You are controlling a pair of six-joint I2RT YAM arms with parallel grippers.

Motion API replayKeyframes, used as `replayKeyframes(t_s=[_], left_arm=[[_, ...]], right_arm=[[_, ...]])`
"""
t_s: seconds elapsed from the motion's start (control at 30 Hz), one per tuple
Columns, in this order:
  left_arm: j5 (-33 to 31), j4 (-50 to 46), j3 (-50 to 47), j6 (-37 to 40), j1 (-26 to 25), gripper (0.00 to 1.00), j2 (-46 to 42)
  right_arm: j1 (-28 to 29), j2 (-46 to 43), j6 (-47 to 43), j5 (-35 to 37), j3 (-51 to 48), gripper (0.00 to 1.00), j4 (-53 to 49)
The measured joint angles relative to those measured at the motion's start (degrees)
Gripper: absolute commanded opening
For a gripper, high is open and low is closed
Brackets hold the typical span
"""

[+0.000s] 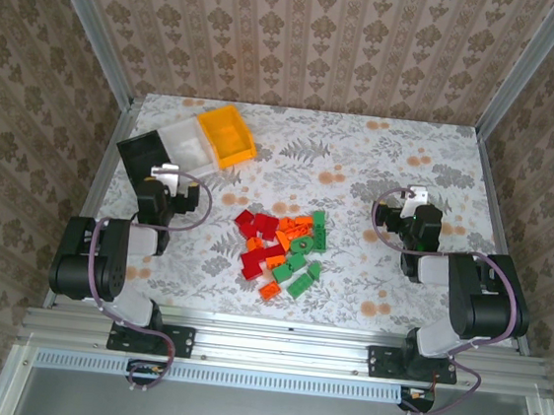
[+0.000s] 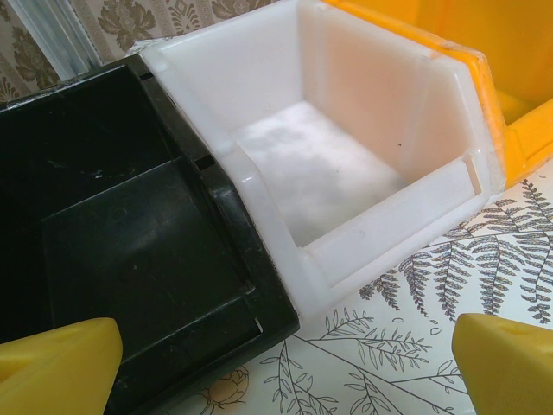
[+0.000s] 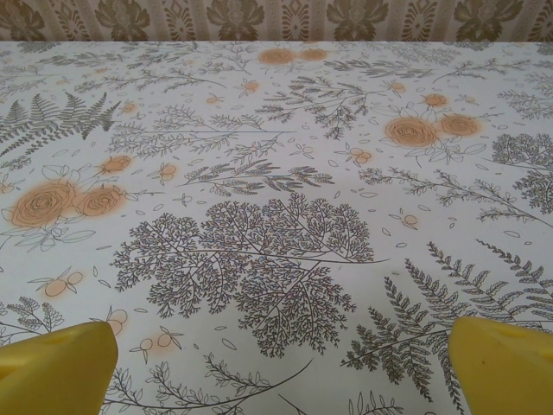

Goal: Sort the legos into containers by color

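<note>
The legos (image 1: 283,248) lie in a loose pile of red, orange and green bricks at the middle of the table. The three joined containers stand at the back left: black bin (image 1: 142,154), white bin (image 1: 185,140), yellow-orange bin (image 1: 227,135). My left gripper (image 1: 164,178) hangs just in front of them, open and empty. In the left wrist view the black bin (image 2: 104,225) and white bin (image 2: 346,156) look empty; the yellow-orange bin (image 2: 510,78) is partly cut off. My right gripper (image 1: 416,202) stands open over bare cloth, right of the pile, its fingertips (image 3: 56,367) far apart.
A floral tablecloth (image 3: 276,216) covers the table. Metal frame posts and patterned walls (image 1: 315,33) enclose it on three sides. Free cloth lies between the pile and each gripper and across the back right.
</note>
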Motion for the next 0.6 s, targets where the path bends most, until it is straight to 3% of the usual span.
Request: replayKeyframes(t_s=[0.3,0.4,0.5,0.6], left_arm=[[-1.0,-1.4,0.4,0.0,0.3,1.0,-0.4],[-6.5,-14.3,5.5,0.0,-2.6,1.0,-4.3],[-14.6,-30.4,19.5,-3.1,-7.3,1.0,-7.7],[-16.0,-42.5,35.3,-8.7,-7.8,1.0,-8.5]], right_arm=[[0.0,0.0,0.0,0.0,0.0,1.0,0.0],[0.0,0.0,0.0,0.0,0.0,1.0,0.0],[0.0,0.0,0.0,0.0,0.0,1.0,0.0],[0.0,0.0,0.0,0.0,0.0,1.0,0.0]])
